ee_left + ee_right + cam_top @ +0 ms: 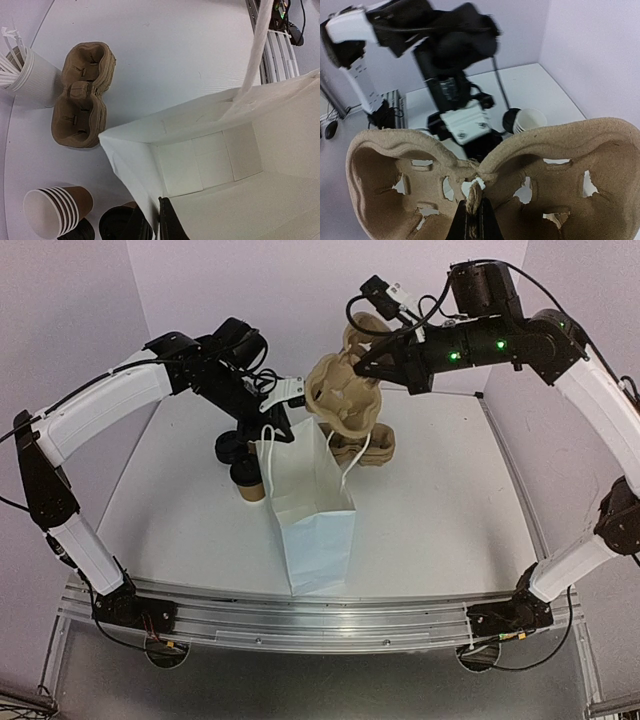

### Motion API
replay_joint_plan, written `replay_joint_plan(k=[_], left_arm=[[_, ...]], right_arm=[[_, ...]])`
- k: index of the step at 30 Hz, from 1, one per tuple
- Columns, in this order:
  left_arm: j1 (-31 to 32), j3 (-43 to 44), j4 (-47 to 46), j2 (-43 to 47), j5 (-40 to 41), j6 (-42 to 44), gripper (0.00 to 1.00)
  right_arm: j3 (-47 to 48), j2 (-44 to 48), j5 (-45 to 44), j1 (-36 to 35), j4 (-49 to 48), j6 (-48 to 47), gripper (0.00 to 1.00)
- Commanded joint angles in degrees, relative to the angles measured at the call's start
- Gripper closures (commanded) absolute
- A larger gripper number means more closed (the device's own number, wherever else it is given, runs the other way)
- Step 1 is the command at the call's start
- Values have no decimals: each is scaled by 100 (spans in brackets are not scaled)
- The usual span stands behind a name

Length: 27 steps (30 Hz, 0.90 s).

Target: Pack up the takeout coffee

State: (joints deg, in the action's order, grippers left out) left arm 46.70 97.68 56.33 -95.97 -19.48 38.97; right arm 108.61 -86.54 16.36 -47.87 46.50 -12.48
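The takeout coffee [249, 484], a kraft cup with a black lid, stands on the table against the back left corner of the open white paper bag [312, 510]. Its lid shows in the left wrist view [117, 225]. My left gripper [272, 426] is shut on the bag's back left wall, one finger inside and one outside [159, 222]. The bag [225, 165] is empty inside. My right gripper [366, 364] is shut on the centre ridge of a brown pulp cup carrier [343, 390], held tilted above the bag's mouth. In the right wrist view the gripper [473, 220] pinches the carrier [560, 165].
A stack of pulp carriers [368, 446] lies behind the bag [82, 95]. A nested stack of kraft cups [55, 210] stands upright by loose black lids [231, 448]. A white ribbed cup of stirrers [30, 77] stands at the back of the table. Purple walls enclose the table.
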Motion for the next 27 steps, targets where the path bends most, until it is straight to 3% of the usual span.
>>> replay_joint_plan(k=[1, 6, 11, 18, 27], left_arm=[[-10, 187, -369, 201, -705, -89, 97], [-3, 492, -166, -5, -1086, -443, 100], [3, 498, -202, -61, -1113, -807, 100], [119, 876, -8, -350, -849, -1260, 100], [120, 765, -148, -220, -824, -1289, 100]], right_arm=[[-84, -43, 560, -505, -63, -1247, 100], [-170, -67, 290, -1022, 252, -2307, 100], [-113, -180, -140, -1274, 736, -2577, 100], [689, -964, -826, -1633, 1360, -2440, 100], [245, -1062, -703, -1655, 1458, -2212, 100]])
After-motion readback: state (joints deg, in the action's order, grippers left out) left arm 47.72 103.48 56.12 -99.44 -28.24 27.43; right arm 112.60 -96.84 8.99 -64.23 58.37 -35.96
